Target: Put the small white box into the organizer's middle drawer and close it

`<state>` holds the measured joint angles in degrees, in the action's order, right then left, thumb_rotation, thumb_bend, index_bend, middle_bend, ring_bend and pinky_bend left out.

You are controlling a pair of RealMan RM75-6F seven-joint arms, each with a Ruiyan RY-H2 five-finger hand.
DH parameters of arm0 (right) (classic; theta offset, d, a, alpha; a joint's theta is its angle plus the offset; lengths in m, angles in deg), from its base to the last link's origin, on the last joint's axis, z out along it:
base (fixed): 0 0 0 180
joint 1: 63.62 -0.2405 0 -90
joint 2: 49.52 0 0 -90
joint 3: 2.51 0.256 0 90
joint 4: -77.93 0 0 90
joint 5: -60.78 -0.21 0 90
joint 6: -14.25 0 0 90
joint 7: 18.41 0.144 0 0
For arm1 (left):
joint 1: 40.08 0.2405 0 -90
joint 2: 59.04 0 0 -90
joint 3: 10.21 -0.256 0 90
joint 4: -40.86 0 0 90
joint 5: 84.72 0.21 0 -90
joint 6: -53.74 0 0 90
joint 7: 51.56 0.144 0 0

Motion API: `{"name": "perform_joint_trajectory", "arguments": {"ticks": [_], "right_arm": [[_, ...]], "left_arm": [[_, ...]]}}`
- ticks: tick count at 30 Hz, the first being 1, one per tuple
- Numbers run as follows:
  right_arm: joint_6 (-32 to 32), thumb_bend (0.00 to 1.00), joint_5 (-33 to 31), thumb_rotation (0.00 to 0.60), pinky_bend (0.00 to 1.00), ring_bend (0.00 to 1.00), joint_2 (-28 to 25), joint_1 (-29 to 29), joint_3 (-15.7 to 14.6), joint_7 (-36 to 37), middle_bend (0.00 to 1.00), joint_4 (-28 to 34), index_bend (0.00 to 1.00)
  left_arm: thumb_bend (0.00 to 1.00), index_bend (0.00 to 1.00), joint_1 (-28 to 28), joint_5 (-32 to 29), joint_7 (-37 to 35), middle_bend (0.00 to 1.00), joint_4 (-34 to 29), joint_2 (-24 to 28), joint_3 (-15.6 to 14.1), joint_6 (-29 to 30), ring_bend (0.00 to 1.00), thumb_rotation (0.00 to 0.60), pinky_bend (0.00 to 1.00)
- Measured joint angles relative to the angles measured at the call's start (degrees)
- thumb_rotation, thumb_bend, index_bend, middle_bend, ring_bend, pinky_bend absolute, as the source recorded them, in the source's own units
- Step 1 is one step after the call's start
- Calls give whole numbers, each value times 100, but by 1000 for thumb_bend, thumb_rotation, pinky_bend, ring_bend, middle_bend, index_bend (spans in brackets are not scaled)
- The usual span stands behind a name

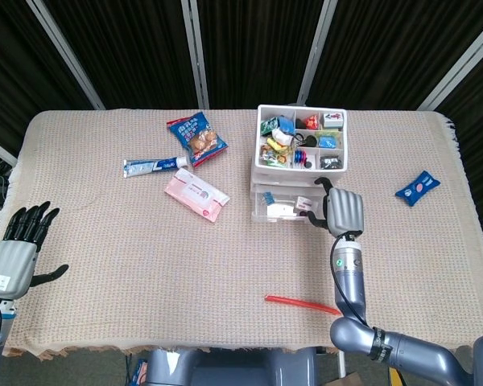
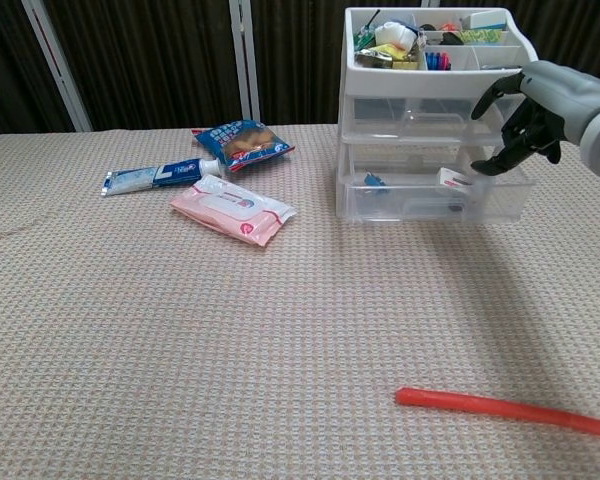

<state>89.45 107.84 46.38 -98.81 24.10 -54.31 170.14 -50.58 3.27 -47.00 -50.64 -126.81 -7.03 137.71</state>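
1. Just right of the middle of the beige woven tablecloth [image 1: 105, 257], the right hand [image 1: 341, 211] hangs above the pulled-out drawer [image 2: 432, 192] of the clear plastic three-tier organizer [image 1: 296, 173], fingers spread and grasping nothing.
2. Look at the small white box [image 2: 454, 178]: it sits tilted in the open drawer, right at the front edge, with the right hand's fingertips [image 2: 483, 168] just beside it. Whether they touch it, I cannot tell.
3. That drawer stands well out from the stack; from the chest view it looks like the lowest visible one, holding a small blue item [image 2: 373, 180] too.
4. Up top, the organizer's white tray [image 1: 301, 137] is crammed with colourful small bits.
5. Down at the near left corner, the left hand [image 1: 16, 249] is held away from everything, fingers extended and apart, released.
6. Left of the organizer lie a pink wipes packet [image 1: 196, 195], a blue-and-white toothpaste tube [image 1: 154, 166] and a blue snack bag [image 1: 196, 138].
7. Near the front edge rests a thin red stick [image 1: 302, 303]; a small blue packet [image 1: 417, 187] sits far right.
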Motion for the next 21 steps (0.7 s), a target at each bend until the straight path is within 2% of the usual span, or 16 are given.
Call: {"name": "perform_joint_trajectory", "arguments": {"ticks": [5,10,16,20,21], "right_arm": [[122,153,259,600,661,736,-164,94,-169,140,724,156,292],[202,152,698,600,566,569,-378,259,-418,385,572,342,345],[419,153,1893,600,516,414,-702,539,-956,962,447,378,380],[717,154,3141,600,514,325,-943,772,-1543,1401,398,47,395],[789,154,3412,600,508,284,-991,823,-1687,1445,356,-81,390]], "left_arm": [[14,24,-3,5,20,0,-11,-7,-7,-9,0,600,0],[15,25,3,-13,22,0,-12,-10,-4,-9,0,600,0],[13,28,4,-8,19,0,-21,-21,-4,-4,0,600,0],[14,33,8,38,34,0,12,-48,0,47,0,600,0],[13,33,8,51,37,0,22,-55,-1,56,0,600,0]]}}
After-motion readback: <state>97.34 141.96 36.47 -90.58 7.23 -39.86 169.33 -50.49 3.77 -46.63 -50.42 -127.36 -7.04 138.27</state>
